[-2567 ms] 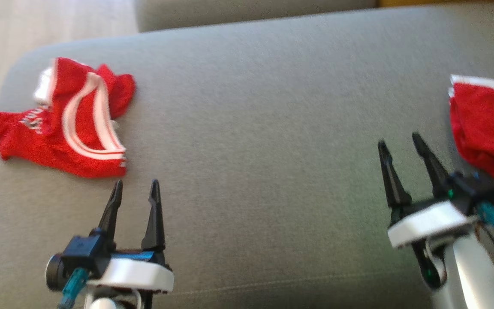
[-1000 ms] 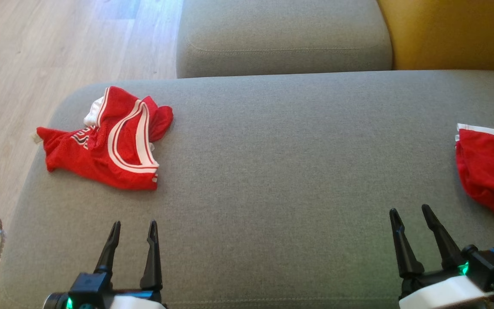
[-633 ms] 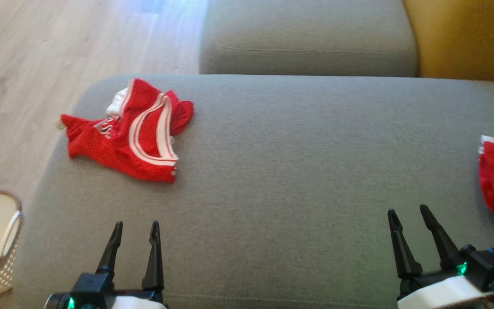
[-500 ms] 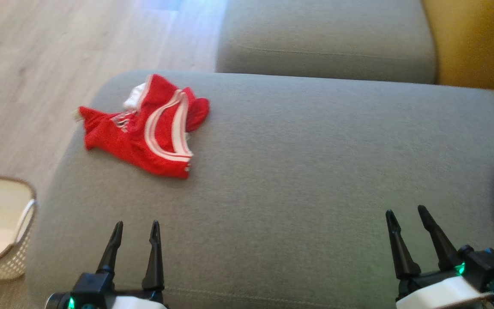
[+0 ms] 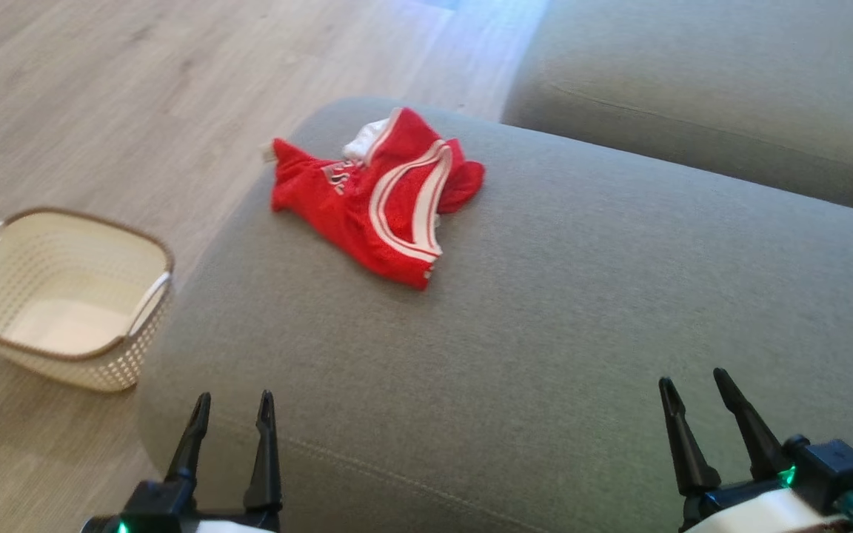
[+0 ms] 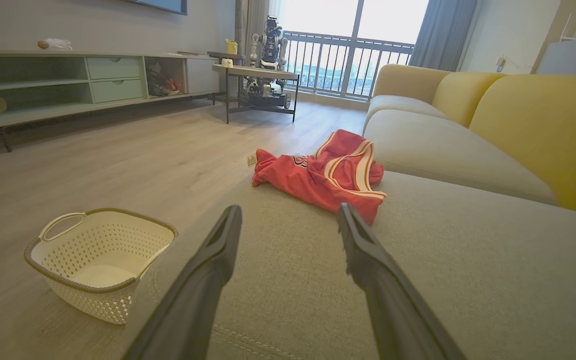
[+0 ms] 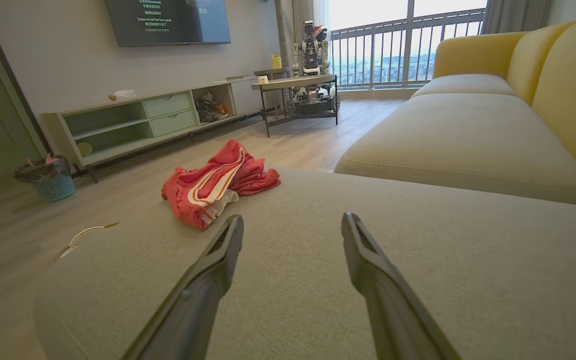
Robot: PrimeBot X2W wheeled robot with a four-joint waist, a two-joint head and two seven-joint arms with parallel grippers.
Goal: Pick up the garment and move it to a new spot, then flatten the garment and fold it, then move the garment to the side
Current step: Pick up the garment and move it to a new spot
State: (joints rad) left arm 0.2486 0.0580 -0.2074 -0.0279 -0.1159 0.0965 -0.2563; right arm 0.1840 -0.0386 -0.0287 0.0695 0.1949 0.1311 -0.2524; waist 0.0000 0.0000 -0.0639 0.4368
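left tool (image 5: 235, 396) and right tool (image 5: 693, 377), fingers spread and empty, hover over the grey sofa seat (image 5: 582, 296). the red garment (image 5: 378, 200) lies crumpled well ahead of the left tool; a white basket (image 5: 101, 370) sits on the wood floor (image 5: 138, 89) to that tool's left.

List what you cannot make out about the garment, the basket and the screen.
- Garment lettering: head view, crumpled into folds and blurred.
- Basket: right wrist view, all but a handle hidden behind the sofa edge.
- Screen text: right wrist view, too small; top cut off by the edge.
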